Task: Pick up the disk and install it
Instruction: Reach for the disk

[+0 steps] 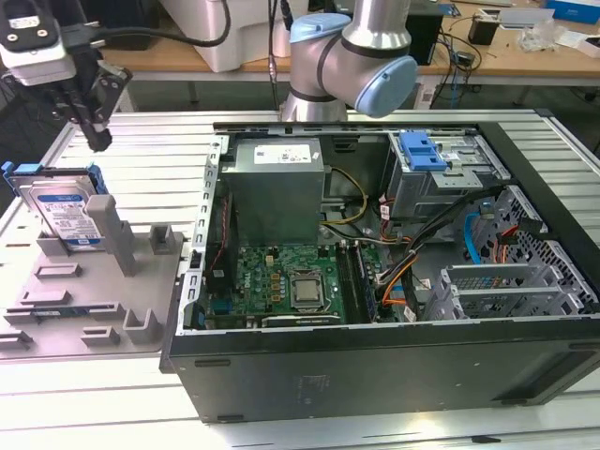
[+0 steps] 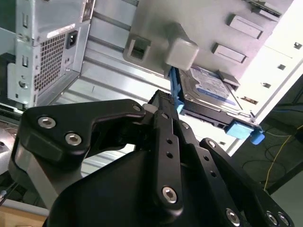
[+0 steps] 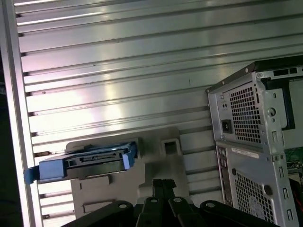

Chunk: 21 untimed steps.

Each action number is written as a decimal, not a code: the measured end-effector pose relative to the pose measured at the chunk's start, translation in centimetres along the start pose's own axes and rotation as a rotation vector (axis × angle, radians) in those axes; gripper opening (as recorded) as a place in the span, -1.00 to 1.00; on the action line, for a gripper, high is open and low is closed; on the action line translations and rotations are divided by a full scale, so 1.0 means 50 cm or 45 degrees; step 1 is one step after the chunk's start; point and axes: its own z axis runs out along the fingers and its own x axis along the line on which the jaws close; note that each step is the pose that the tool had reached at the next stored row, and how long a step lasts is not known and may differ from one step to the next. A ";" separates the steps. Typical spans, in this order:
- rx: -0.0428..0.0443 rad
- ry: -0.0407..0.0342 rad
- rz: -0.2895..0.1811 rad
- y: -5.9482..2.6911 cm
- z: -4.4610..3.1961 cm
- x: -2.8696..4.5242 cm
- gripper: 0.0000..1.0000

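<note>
The disk (image 1: pixel 64 210), a silver hard drive with a blue-and-white label in a blue carrier frame, leans upright in a grey fixture (image 1: pixel 94 300) on the exterior view's left. My gripper (image 1: pixel 97 139) hangs in the air just above and slightly behind its top edge, apart from it. The fingers are pressed together with nothing between them. In the second wrist view the disk (image 2: pixel 213 87) lies just past my gripper (image 2: pixel 162 101). In the first wrist view the disk (image 3: pixel 90 161) shows edge-on beyond the gripper (image 3: pixel 163 183).
An open computer case (image 1: pixel 375 356) lies on the slatted aluminium table (image 1: pixel 150 159), to the right of the fixture in the exterior view. Inside are a motherboard (image 1: pixel 291 281), cables and a grey drive cage with a blue latch (image 1: pixel 422 150). The arm's base (image 1: pixel 337 66) stands behind the case.
</note>
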 end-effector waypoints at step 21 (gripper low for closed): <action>-0.001 -0.0011 0.029 -0.010 0.002 0.188 -0.79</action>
